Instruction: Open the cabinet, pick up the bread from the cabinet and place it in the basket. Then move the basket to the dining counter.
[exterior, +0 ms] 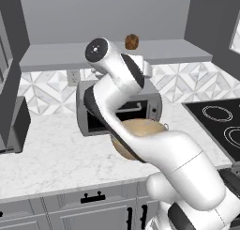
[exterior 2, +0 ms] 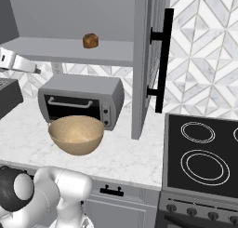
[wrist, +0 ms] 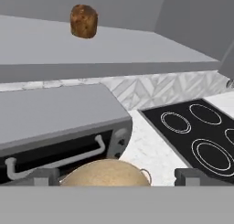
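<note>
The cabinet [exterior 2: 144, 59] stands open; its flat grey panelled door swings out edge-on in the right base view, carrying long black bar handles [exterior 2: 163, 59]. Inside, on a plain matte grey shelf [exterior: 70, 55], sits the bread [exterior: 131, 42], a small rounded lump with a mottled golden-brown crust, standing alone on the shelf's surface.

Below the shelf, on the white veined marble worktop [exterior 2: 121, 152], is a boxy grey toaster oven [exterior 2: 81, 100] with a dark glass door and a pale bar handle. Just in front of it rests the basket [exterior 2: 76, 134], a round tan bowl with a finely speckled surface and a smooth rim. To the right lies a glossy black cooktop [exterior 2: 202, 157] marked with thin white rings. The backsplash [exterior 2: 200, 50] is tiled in grey-and-white geometric chevrons.

The gripper [wrist: 117, 175] hangs above the basket and oven, well below and apart from the bread; its dark square fingertips [wrist: 45, 175] are spread wide with nothing between them. The smooth white arm [exterior: 154, 144] curves across the left base view, hiding part of the basket.
</note>
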Available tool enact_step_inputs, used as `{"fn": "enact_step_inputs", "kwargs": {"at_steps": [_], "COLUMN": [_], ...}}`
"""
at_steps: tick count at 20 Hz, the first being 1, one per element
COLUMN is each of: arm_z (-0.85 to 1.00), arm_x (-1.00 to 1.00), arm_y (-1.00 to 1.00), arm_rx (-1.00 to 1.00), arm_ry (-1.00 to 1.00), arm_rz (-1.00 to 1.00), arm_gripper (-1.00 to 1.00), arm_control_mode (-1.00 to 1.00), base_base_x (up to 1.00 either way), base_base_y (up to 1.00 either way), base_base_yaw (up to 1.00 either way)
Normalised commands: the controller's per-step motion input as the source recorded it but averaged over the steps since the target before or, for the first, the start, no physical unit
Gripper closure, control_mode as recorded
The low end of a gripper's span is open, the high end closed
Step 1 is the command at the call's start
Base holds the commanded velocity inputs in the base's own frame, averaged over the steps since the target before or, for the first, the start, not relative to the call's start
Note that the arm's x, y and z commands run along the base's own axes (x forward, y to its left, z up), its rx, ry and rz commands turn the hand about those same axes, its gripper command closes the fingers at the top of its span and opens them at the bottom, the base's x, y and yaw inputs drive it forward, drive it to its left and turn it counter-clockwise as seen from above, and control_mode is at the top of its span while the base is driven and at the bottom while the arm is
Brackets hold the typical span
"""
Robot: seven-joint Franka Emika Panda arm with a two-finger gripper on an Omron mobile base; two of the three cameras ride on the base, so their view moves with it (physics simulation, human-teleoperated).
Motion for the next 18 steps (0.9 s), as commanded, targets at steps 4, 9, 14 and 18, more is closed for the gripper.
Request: {"fn": "enact_step_inputs", "kwargs": {"at_steps": [4,9,14,18], "arm_z": [0.44,0.44,0.34,0.22], "arm_x": [0.09,0.43,0.34,0.08], "arm_y": [-0.79,-0.43,-0.23,0.00], "arm_rx": [0.25,0.26,0.13,-0.13], "arm_ry": [-0.03,0.02,0.00,-0.05], "arm_rz": [0.01,0.06,0.35,0.21], "arm_gripper": [-1.00,-1.00,-1.00,-1.00], "arm_control_mode": [-1.00,-1.00,-1.00,-1.00], "base_base_x": [0.00,0.00,0.00,0.00], "base_base_y": [0.00,0.00,0.00,0.00], "base_base_yaw": [0.00,0.00,0.00,0.00]}}
